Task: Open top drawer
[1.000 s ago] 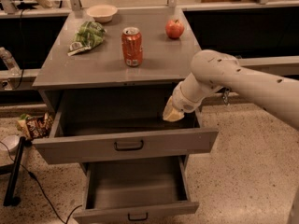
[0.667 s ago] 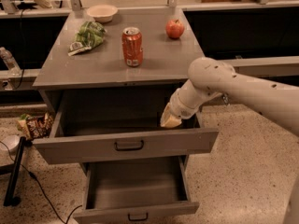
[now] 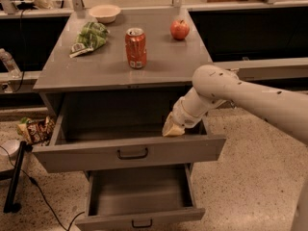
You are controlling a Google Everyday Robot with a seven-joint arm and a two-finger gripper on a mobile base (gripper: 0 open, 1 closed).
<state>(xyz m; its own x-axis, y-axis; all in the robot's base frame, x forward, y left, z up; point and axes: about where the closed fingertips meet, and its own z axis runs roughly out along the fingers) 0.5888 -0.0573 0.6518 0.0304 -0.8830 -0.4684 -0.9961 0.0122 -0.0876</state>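
A: Where does the top drawer [image 3: 72, 156] sit?

B: In the middle of the frame, under the grey cabinet top [image 3: 110, 66]. It stands pulled out toward the bottom of the frame, its inside open to view. Its black bar handle [image 3: 132, 153] is at the centre of the front panel.

A: And the gripper [image 3: 173, 127]?

B: Just right of centre, above and to the right of that handle. It dips over the drawer's front edge into the open inside, close to the right-hand wall. Whether it touches the drawer I cannot tell, but it is closed. Only a pale, yellowish tip shows.

A: How is the arm [image 3: 250, 97] posed?

B: It comes in from the right edge of the frame and rises to a rounded joint [image 3: 211, 76] right of the cabinet. There it bends down and left, ending in the wrist and the gripper.

A: What else is there?

B: A lower drawer [image 3: 139, 218] at the bottom centre, also pulled out. On the cabinet top stand a red can [image 3: 136, 47] and an apple [image 3: 179, 29], well apart. A green bag [image 3: 89, 36] and a pale bowl [image 3: 105, 13] lie toward the upper left. A snack packet [image 3: 34, 129] lies on the floor at the left.
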